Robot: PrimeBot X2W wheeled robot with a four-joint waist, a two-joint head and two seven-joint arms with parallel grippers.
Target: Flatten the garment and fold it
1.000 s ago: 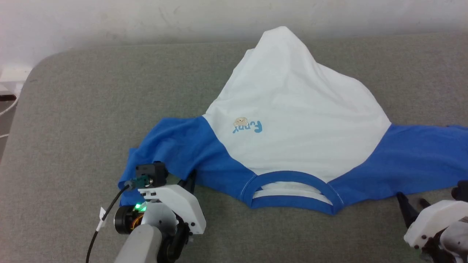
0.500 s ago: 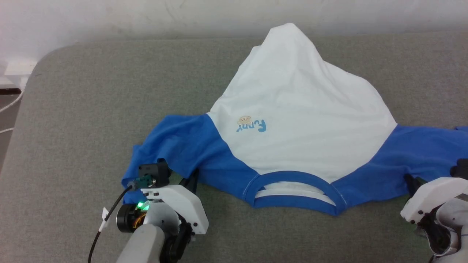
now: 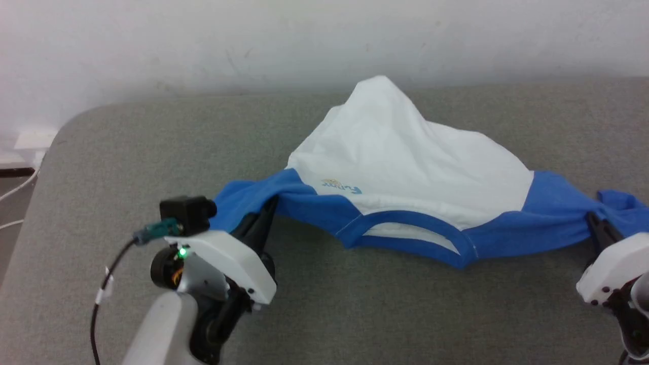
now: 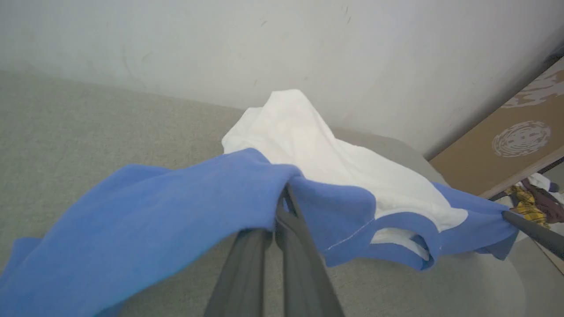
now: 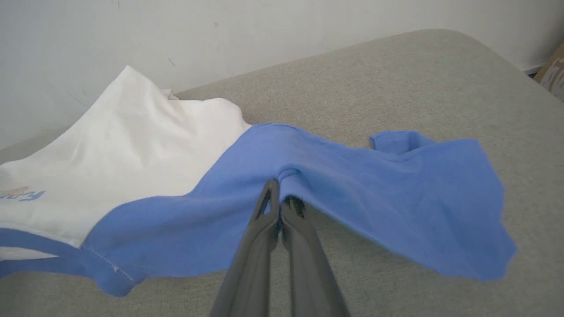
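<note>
While both arms lift the garment, left gripper (image 3: 270,204) pinches garment (image 3: 405,157) at left blue shoulder, fingers closed tight; right gripper (image 3: 591,220) likewise clamped on right sleeve. Collar edge hangs above grey cushion (image 3: 127,152), white body peaked; bare cushion all round.

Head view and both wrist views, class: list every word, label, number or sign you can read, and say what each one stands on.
"Funny": light-blue print on the white chest of the garment, upside down in the head view, small and foreshortened, barely legible.
White tag on the black cable: too small to read.
Round pale mark on the brown board: a pattern, no letters legible.
</note>
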